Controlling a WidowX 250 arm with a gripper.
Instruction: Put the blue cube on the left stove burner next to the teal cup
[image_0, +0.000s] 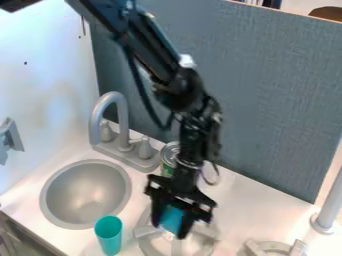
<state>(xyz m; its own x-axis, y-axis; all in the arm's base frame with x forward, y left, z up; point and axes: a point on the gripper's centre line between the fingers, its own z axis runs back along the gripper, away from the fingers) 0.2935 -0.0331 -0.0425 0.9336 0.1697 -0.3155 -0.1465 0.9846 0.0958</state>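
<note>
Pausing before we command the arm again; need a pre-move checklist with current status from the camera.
1. Blue object between the gripper's fingers: ok, one finger on each side.
2. Blue object lifted off the stove burner: cannot tell, any gap beneath it is hidden.
3. Teal cup upright and apart from the gripper: ok, it stands by the sink with a gap between.
4. Can fully in sight: not ok, the arm partly covers it.
5. Arm apart from the faucet: ok, a gap shows between them.
</note>
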